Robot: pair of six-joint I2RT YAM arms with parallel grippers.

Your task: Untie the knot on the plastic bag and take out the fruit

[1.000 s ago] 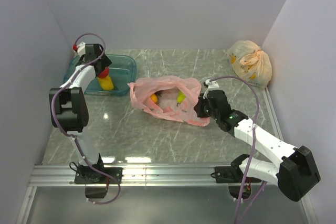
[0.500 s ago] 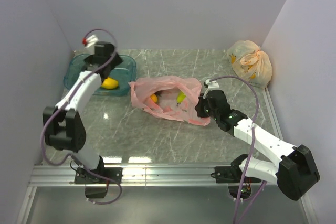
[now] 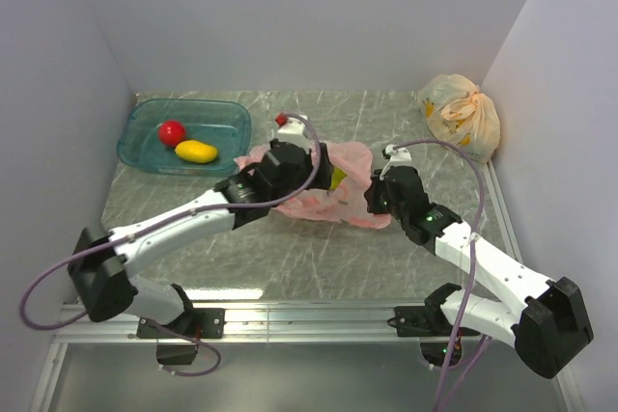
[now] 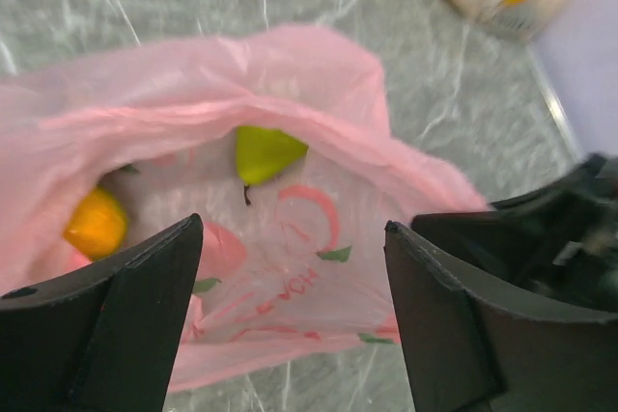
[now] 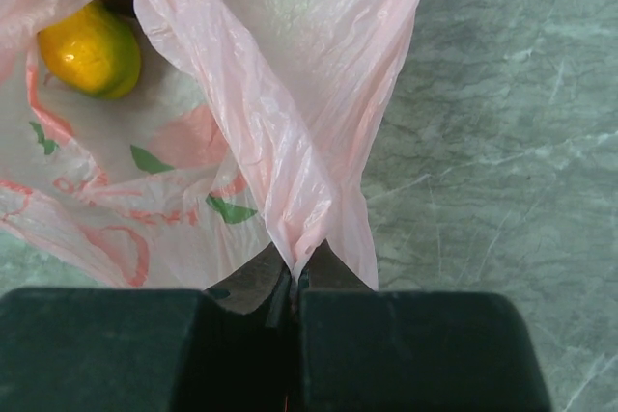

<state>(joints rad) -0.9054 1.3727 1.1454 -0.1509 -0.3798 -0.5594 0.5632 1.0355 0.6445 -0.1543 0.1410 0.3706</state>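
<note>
A: Right gripper [image 5: 294,282], nearest the bases. State?

B: Clamped on a gathered fold at the right edge of the thin translucent pink plastic bag [image 5: 280,142]. The film is pinched between the closed black fingers.

A: Left gripper [image 4: 290,267]?

B: Jaws spread wide, nothing between them. It hangs over the bag's mouth, its arm stretched across the grey-green marbled table [image 3: 290,258] from the left.

A: Bag position and contents?

B: It lies mid-table between the two grippers, mouth open. Inside are a green pear-like fruit [image 4: 266,151] toward the back and a round orange fruit [image 4: 97,222] at the left. The right wrist view shows a yellow-green fruit [image 5: 92,48] in the opening. It is one of those two.

A: Farther back?

B: Far left, a clear blue-green rectangular plastic tray [image 3: 232,118] holds a round red apple [image 3: 172,131] and a yellow oblong fruit [image 3: 197,151], just beside each other. In the far right corner sits a knotted pale yellow plastic bag with orange print [image 3: 462,115], well apart from the pink one.
</note>
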